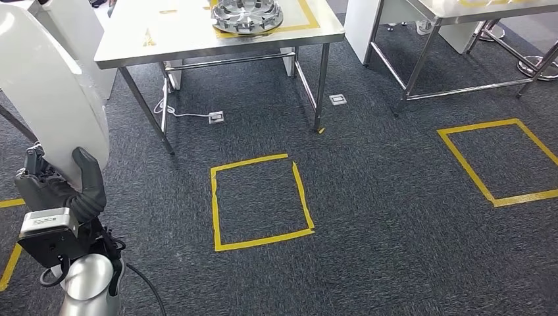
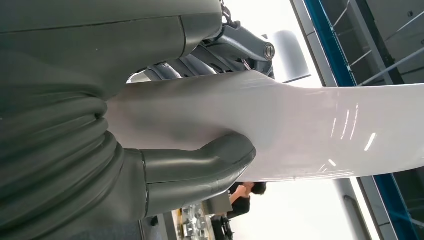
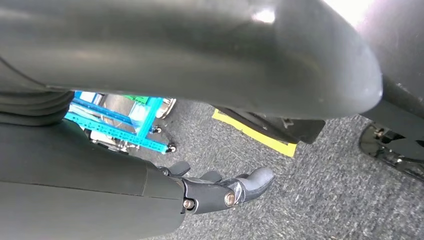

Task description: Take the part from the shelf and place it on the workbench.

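Your left hand (image 1: 62, 191) grips the white part (image 1: 49, 99), right hand (image 3: 220, 187) empty, fingers apart; the surface (image 1: 131, 46) lies ahead, placing remains.

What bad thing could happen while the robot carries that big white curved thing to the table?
1. The left hand grips the large white curved panel at one edge only, thumb pressed on its glossy face. It might slip or swing.
2. The steel-legged white workbench already holds a shiny silver wheel cover. A careless placement could knock it.
3. A white cable lies on the carpet by the bench leg, a possible snag for a walking robot.
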`<act>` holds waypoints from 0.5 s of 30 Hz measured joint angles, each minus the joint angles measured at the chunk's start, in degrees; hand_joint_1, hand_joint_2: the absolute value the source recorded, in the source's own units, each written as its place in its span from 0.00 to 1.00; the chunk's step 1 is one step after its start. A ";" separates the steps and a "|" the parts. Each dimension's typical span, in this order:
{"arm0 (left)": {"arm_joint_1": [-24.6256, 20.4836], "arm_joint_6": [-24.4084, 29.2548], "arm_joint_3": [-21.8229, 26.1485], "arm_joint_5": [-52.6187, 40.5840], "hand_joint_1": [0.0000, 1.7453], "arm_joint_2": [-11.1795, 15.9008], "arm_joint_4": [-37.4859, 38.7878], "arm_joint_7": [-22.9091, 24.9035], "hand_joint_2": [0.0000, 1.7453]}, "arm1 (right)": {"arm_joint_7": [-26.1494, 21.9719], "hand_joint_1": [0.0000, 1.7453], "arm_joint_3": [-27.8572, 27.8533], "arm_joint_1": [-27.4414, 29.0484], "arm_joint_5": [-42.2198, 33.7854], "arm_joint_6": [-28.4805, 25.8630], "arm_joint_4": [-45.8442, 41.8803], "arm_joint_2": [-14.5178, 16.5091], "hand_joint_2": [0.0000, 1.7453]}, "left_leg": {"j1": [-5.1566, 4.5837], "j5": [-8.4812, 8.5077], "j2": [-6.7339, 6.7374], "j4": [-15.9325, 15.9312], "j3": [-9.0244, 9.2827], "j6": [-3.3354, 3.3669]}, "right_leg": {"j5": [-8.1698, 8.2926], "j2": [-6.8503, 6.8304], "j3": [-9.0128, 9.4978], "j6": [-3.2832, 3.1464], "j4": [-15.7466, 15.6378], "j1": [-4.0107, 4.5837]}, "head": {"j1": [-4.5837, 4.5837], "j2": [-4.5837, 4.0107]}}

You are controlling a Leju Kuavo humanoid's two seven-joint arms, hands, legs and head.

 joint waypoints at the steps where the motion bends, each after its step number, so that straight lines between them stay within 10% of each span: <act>1: -0.10 0.01 0.00 -0.03 1.00 0.03 0.07 0.01 1.00 | 0.03 0.00 0.01 -0.01 0.03 0.00 0.00 0.08 0.00 | 0.00 2.26 0.07 -3.50 1.58 0.18 | -0.25 0.01 0.34 0.12 0.02 0.01 | -0.01 0.00; 4: -0.45 0.13 -0.01 -0.07 1.00 0.11 0.33 0.03 1.00 | 0.07 0.00 0.02 -0.14 0.20 0.00 0.00 0.25 0.00 | -0.26 5.74 0.50 -13.22 6.23 0.96 | -1.01 0.01 0.89 0.91 0.20 0.23 | 0.02 0.00; 9: -0.64 0.62 0.02 -0.07 1.00 0.21 0.67 -0.01 1.00 | 0.12 0.00 0.09 -0.37 0.08 0.81 0.00 0.25 0.00 | -0.20 4.95 0.20 -14.74 7.63 2.94 | -1.62 0.06 0.24 2.51 2.73 0.24 | 0.27 0.00; 13: -0.77 0.74 0.02 -0.08 1.00 0.19 0.79 -0.02 1.00 | 0.05 0.00 0.14 -0.47 -0.21 1.10 0.00 0.24 0.00 | -0.17 4.34 0.04 -14.82 8.34 3.59 | -6.50 0.23 -7.56 3.35 15.02 0.05 | 0.63 0.00; 15: -0.60 0.81 0.02 -0.07 1.00 0.17 0.85 -0.01 1.00 | 0.23 0.00 0.16 -0.34 -0.49 1.31 0.00 0.24 0.00 | -0.18 3.96 -0.15 -14.79 8.70 3.48 | -4.95 0.24 -8.95 3.30 15.14 0.02 | 0.64 0.00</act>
